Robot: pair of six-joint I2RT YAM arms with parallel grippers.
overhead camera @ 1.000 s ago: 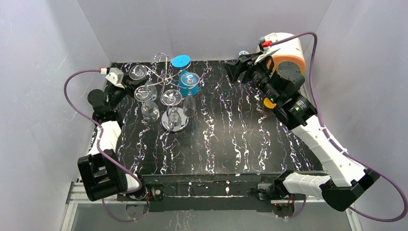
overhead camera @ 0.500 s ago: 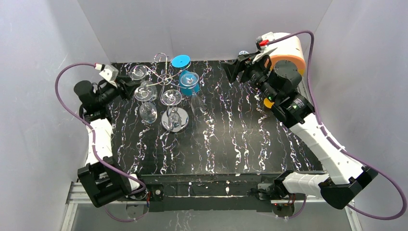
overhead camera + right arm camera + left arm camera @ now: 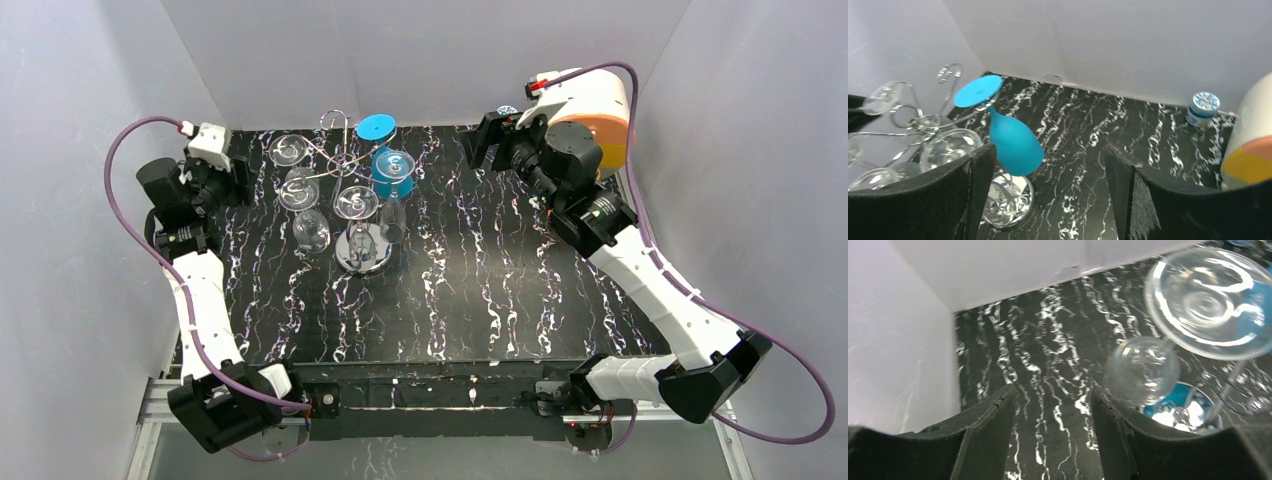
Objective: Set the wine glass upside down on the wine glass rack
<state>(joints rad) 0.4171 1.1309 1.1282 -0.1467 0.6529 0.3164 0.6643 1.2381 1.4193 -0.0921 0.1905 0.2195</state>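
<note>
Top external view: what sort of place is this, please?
Most likely a robot test cell, not a home: plain white panels box in a black marbled table, and the left arm and right arm are bolted to its near edge.

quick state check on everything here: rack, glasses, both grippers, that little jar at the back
wine glass rack: upright, loaded with glasses
blue wine glass: hanging upside down on the rack
clear wine glasses: hanging upside down on the rack
left gripper: open, empty
right gripper: open, empty
small jar: upright, lid on
</note>
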